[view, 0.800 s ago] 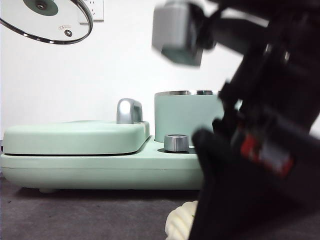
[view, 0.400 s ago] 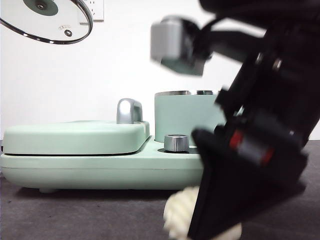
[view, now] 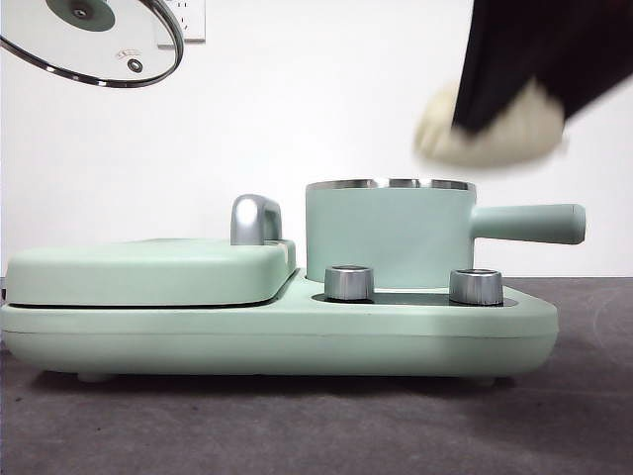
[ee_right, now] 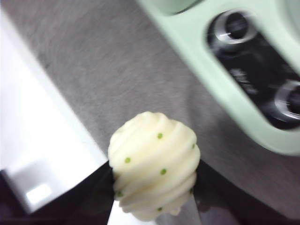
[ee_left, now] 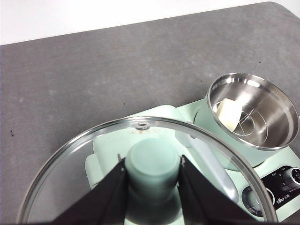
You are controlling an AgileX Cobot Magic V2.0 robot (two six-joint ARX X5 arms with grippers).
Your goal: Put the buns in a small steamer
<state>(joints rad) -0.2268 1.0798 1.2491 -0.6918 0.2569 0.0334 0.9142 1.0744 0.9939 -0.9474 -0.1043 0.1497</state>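
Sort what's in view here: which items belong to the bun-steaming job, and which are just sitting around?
Job: ridged bun in right gripper; smooth bun inside small steamer; glass lid held up by left gripper.

Bystanders: closed griddle, control knobs, wall outlet.

Ridged bun [view: 490,131] above steamer [view: 388,237]'s handle side; block bun [ee_left: 228,115] inside; lid [view: 91,38] aloft above griddle [view: 148,272].

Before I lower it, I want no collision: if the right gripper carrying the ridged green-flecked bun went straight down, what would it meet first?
Judging by the right wrist view, the right gripper, shut on the ridged cream bun, points at bare grey table beside the mint-green appliance base, not the steel-rimmed steamer pot. Depth is unclear.
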